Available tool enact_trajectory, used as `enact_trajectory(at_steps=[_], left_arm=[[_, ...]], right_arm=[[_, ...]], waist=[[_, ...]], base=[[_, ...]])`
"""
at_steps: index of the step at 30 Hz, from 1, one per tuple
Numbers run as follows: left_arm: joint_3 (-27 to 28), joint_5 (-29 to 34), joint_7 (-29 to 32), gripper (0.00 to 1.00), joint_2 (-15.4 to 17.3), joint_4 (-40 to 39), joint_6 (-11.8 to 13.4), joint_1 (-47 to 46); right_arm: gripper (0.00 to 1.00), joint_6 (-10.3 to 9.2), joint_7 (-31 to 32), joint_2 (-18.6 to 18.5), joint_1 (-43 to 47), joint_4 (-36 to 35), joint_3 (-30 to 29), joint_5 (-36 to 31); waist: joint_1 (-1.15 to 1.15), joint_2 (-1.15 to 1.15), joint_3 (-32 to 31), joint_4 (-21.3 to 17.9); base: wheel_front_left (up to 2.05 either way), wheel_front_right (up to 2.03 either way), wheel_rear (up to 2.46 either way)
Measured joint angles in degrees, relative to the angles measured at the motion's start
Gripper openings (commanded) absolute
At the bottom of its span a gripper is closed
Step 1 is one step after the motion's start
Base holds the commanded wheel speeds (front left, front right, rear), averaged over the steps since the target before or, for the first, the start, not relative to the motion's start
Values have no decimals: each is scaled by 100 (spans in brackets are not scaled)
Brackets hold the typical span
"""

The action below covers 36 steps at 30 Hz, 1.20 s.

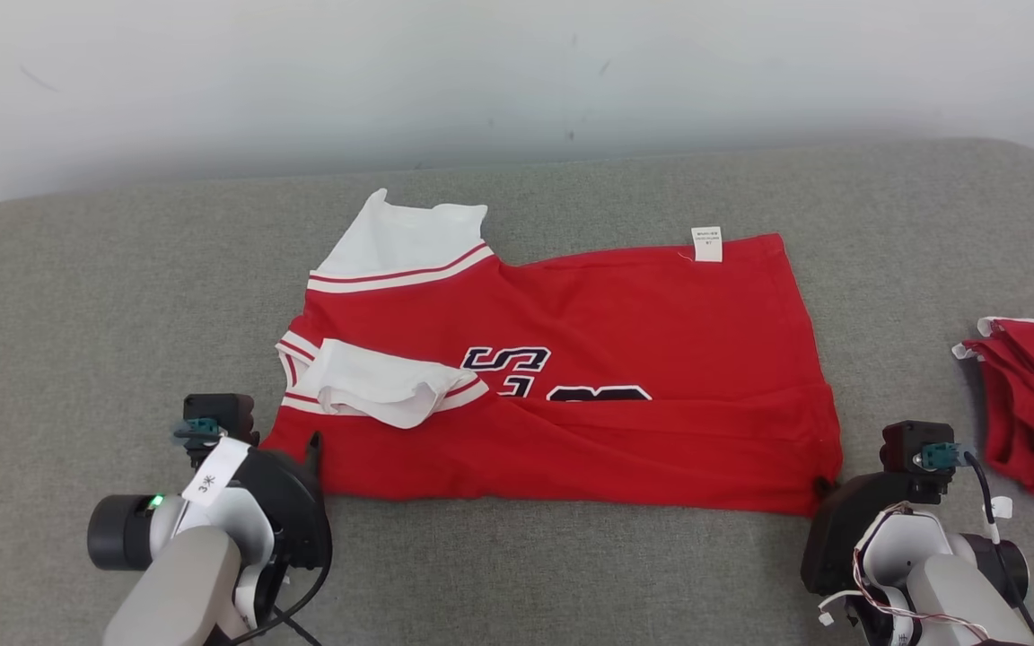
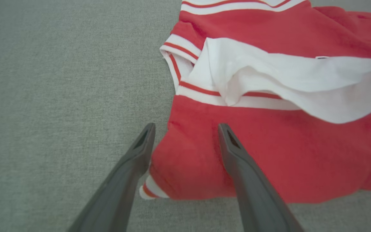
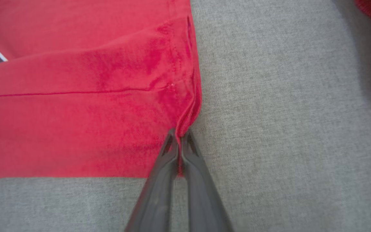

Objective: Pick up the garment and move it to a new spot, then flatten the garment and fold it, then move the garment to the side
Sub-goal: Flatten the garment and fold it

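Grey padded fabric (image 1: 571,574) is carrying a red shirt (image 1: 643,314), which is lying half-folded across its middle. At the shirt's near right corner the right gripper (image 3: 179,135) is pinching the doubled hem, its jaws closed on cloth. At the near left corner the left gripper (image 2: 187,126) is straddling the edge with its jaws wide apart, gripping nothing. Being light, limp knit, the shirt is probably going to sag, so corners and hems are looking like the best holds. Farther in, a white sleeve (image 1: 373,386) is bunching up, and the fold is hiding part of the dark lettering (image 1: 517,363). Right of the shirt, another red pile (image 1: 1033,404) is running out of frame.
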Motion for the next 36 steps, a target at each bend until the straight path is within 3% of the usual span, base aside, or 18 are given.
enact_trajectory(at_steps=[10,11,13,14,17,18,25,29,33,34,36], left_arm=[[11,-15,-27,100,34,78,-51,63],[18,-45,-26,77,42,78,-53,106],[16,-81,0,60,43,100,-85,169],[13,-119,9,56,45,105,-104,175],[11,-157,70,54,48,126,-108,176],[11,-157,110,55,57,140,-111,176],[8,-202,385,100,64,230,-158,152],[7,-211,528,100,78,236,-202,66],[0,-210,679,67,124,254,-205,-73],[-2,-210,716,49,132,264,-205,-92],[-4,-210,771,45,143,270,-205,-112]], right_arm=[[0,0,66,-1,46,82,-10,16],[0,0,80,-2,54,81,-11,16],[0,0,81,-5,86,80,-12,16],[0,0,81,-7,109,78,-12,16],[0,0,82,-7,142,73,-10,18],[0,-1,86,-5,144,71,-7,18],[0,-1,132,0,150,52,37,16],[0,-1,138,8,159,29,54,16],[0,-1,181,9,162,-14,69,16],[0,-1,183,10,162,-24,73,16],[0,-1,188,13,163,-42,77,16]], waist=[[0,0,-150,78],[0,0,-168,79],[0,0,-190,82],[0,0,-198,83],[0,0,-218,83],[0,0,-223,81],[0,0,-238,35],[0,0,-239,1],[0,0,-228,-30],[0,0,-225,-38],[0,0,-215,-53]], base=[[0,0,0],[0,0,0],[0,0,0],[0,0,0],[0,0,0],[0,0,0],[0,0,0],[0,0,0],[0,0,0],[0,0,0],[0,0,0]])
